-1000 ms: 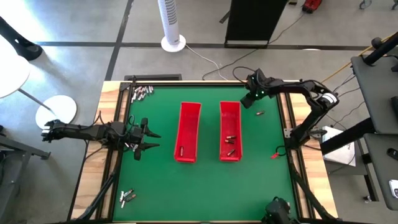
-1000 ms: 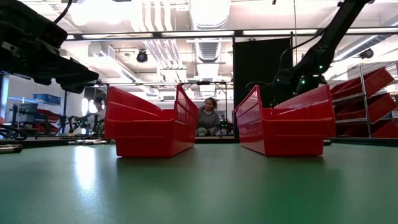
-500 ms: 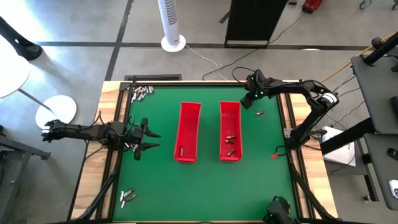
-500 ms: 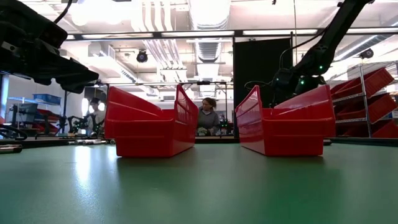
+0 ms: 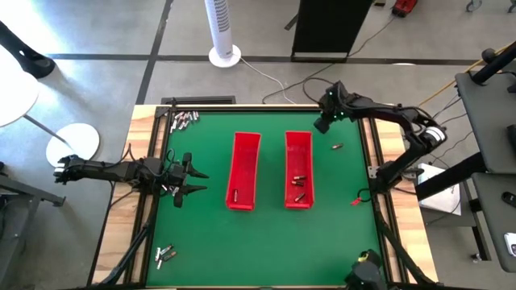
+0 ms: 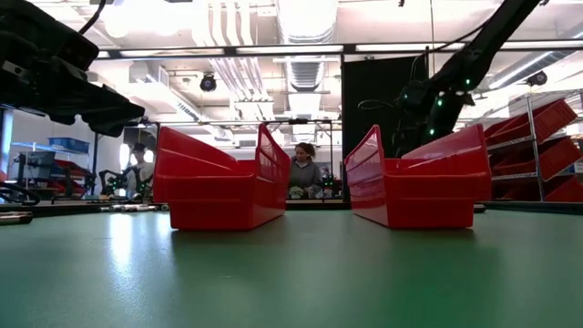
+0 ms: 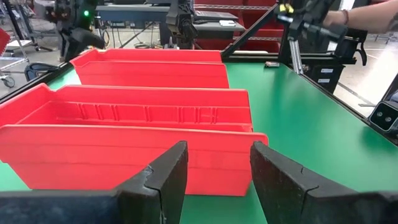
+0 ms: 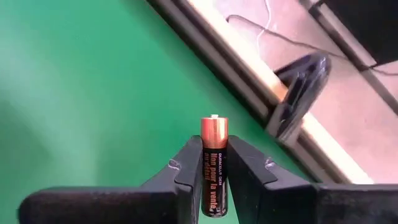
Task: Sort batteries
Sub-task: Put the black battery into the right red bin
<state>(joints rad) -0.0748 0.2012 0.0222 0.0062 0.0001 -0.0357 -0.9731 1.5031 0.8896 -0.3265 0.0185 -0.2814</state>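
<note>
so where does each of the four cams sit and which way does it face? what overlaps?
High: overhead, straight down on the green table; both dark arms show, left gripper and right gripper.
Low: at table-top height, level across the table, facing the two long red plastic trays; arms enter from above.
Left wrist: past its open fingers toward the trays.
Right wrist: its fingers shut on a black-and-copper cylindrical battery above the mat.
Shared: high, low and left wrist all show both trays.

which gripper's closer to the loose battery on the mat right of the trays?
Right. The right gripper, shut on a battery, hangs just behind the loose battery; the left gripper waits across both trays.
</note>
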